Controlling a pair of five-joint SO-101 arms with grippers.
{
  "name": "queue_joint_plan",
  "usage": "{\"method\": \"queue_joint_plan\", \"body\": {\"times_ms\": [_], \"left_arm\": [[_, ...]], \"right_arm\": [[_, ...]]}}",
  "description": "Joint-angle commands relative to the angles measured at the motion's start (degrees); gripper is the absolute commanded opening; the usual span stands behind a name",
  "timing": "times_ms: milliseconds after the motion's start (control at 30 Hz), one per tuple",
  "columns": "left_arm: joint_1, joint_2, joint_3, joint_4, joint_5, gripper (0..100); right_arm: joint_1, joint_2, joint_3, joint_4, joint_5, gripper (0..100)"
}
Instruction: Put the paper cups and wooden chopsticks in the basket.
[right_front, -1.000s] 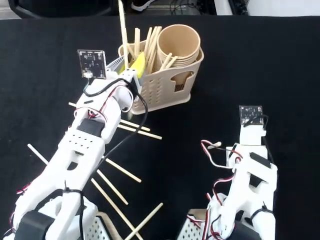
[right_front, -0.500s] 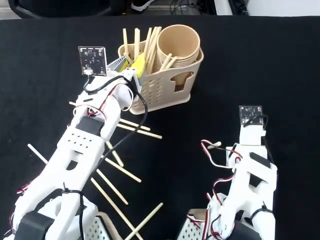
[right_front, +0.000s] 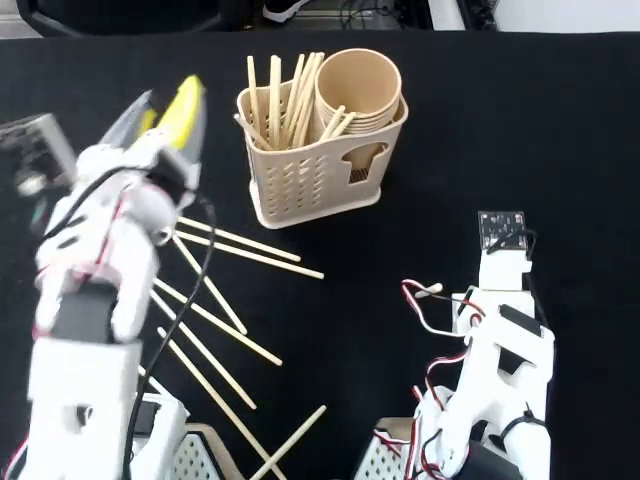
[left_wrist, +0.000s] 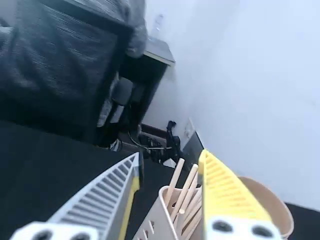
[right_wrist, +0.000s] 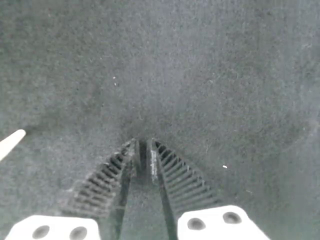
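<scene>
On the counter (right_front: 520, 130) near my base, loose chopsticks (right_front: 215, 321) lie scattered. My right fingers (right_wrist: 177, 170) rest closed, empty; my left fingers (right_front: 185, 110) hang open, empty. Beyond, the basket (right_front: 320, 175) holds cups (right_front: 357, 80) and more chopsticks.

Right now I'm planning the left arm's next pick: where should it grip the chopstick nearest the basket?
I'd take the chopstick near its middle, left gripper straight down from above, jaws across its length. It lies flat on the table, and its end by the arm bunches with other sticks. Another lies close alongside, so open narrowly.
</scene>
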Motion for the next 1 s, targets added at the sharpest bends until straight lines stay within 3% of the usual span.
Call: {"method": "queue_joint_plan", "body": {"times_ms": [0,167,333,467,667,967], "left_arm": [[-5.05,-9.23,-4.0,11.96,1.85,21],[-14.73,-12.31,-2.07,28.57,0.62,21],[-16.84,-12.84,3.65,44.4,-11.34,21],[-13.85,-12.84,8.75,51.96,-20.22,21],[-6.9,-12.92,11.47,58.9,-26.81,20],[11.03,-11.25,10.95,59.16,-27.25,20]], "right_arm": [[-0.53,-1.45,-1.45,-0.44,0.09,5.4],[-0.09,-1.45,-10.24,13.1,0.26,5.4],[1.58,-1.45,-27.74,34.2,0.35,5.4],[1.67,-1.45,-35.74,43.52,0.35,5.4],[4.4,-1.45,-42.77,45.45,0.53,5.4],[13.19,-1.01,-69.05,60.04,4.66,5.4]]}}
